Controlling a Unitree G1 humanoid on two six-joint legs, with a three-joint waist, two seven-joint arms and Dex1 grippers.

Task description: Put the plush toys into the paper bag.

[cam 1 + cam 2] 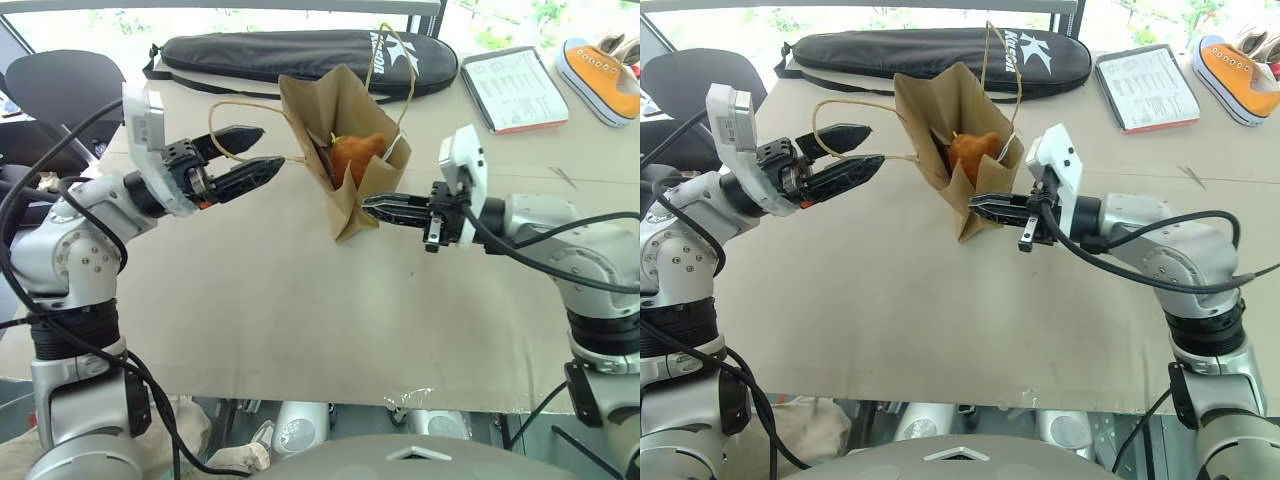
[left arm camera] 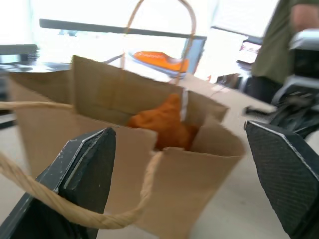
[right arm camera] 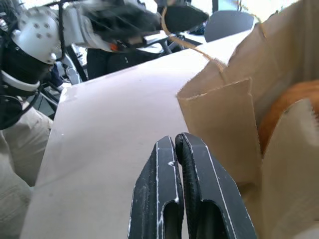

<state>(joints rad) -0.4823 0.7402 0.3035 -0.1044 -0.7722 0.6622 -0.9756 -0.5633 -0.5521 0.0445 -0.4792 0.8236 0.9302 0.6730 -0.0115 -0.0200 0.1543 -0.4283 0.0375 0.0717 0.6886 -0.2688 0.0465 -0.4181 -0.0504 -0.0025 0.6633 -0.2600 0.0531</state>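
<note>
The brown paper bag (image 1: 345, 100) stands tilted at the middle of the table, mouth open toward me. Inside it lies the orange-brown plush toy (image 1: 355, 155), also seen from the left wrist (image 2: 164, 124). A thin white strip (image 2: 184, 104) shows beside the toy; I cannot tell what it is. My left gripper (image 1: 272, 146) is open to the left of the bag, and one twine handle (image 2: 75, 211) loops across its upper finger. My right gripper (image 1: 368, 206) is shut with nothing between its fingers, its tips against the bag's right front wall (image 3: 224, 124).
A long black racket case (image 1: 300, 55) lies behind the bag. A printed booklet (image 1: 515, 88) and an orange sneaker (image 1: 600, 75) sit at the back right. A black chair (image 1: 65, 85) stands beyond the table's left side. A person (image 2: 284, 40) stands past the right edge.
</note>
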